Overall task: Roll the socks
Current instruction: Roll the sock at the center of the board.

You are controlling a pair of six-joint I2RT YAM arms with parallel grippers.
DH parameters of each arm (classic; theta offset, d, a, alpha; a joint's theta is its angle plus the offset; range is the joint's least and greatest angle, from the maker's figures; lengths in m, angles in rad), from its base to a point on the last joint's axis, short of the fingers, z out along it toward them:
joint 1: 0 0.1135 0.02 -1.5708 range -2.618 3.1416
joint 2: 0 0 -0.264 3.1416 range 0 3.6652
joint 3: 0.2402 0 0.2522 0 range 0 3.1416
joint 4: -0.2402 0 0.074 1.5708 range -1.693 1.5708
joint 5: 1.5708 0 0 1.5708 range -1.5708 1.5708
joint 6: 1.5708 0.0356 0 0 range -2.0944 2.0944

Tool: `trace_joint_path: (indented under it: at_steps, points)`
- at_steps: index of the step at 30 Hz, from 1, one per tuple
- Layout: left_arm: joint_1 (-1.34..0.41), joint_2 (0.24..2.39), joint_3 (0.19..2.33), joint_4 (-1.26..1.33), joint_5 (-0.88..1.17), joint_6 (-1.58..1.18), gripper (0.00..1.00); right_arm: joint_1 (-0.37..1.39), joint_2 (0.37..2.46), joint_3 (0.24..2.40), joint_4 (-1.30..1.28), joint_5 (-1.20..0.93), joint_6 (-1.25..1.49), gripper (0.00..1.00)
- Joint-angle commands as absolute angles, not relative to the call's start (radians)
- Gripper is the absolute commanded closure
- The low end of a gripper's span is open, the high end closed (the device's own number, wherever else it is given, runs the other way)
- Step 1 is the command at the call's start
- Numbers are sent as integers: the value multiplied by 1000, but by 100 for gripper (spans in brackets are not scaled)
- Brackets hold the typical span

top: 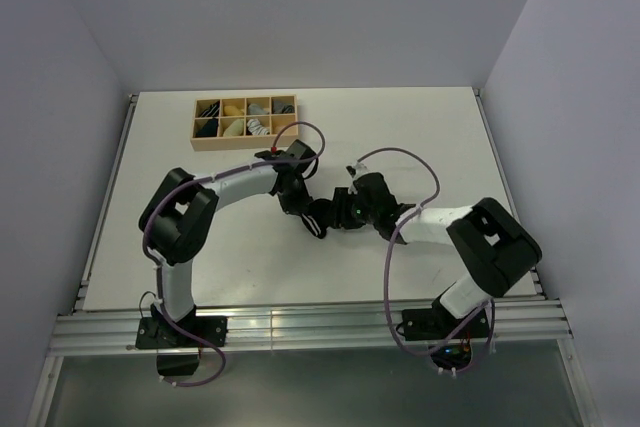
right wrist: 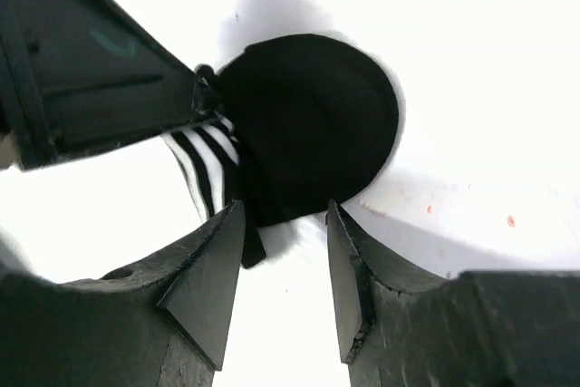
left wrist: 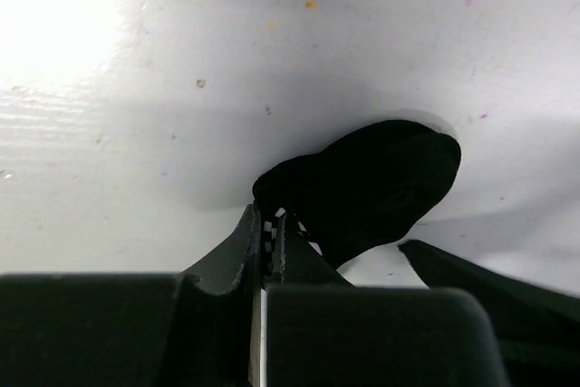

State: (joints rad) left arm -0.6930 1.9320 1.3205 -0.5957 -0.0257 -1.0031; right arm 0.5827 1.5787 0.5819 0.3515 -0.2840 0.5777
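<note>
the left gripper [left wrist: 272, 235] is pinching fabric: its two fingers are standing almost together, and a thin strip of black-and-white patterned cloth is showing in the narrow gap between them. this cloth is belonging to the black sock [right wrist: 204, 165], whose white-striped cuff is emerging just below the left gripper tip in the right wrist view. the rest of the sock [right wrist: 313, 120] is forming a rounded dark lump that is resting on the table [top: 420, 137]. in the left wrist view the same lump is sitting just beyond the pinching fingertips and touching them.

the right gripper [right wrist: 283, 265] is standing with its jaws spread apart. its two fingers are flanking the near edge of the black lump; a small dark fold is lying close to the left-hand finger in that view, but whether it is touching cannot be told. nothing is being clamped between these fingers.

in the top view both arms are reaching inward and their grippers are meeting over the sock bundle near the middle of the table. a wooden tray [top: 203, 144] is sitting well apart, toward the far left of the table, and its compartments are holding sock rolls [top: 233, 108].
</note>
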Motion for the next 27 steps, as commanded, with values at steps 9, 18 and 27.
trace_joint_path:
  at_steps: [9,18,27]
  points:
    - [-700,1962,1385,-761,-52,-951,100,925,1482,686,201,274,273,50]
    - [-701,1968,1358,-744,-26,-959,100,1054,1568,753,233,287,178,48]
    - [-701,1970,1332,-724,-9,-954,100,1089,1675,761,247,406,166,48]
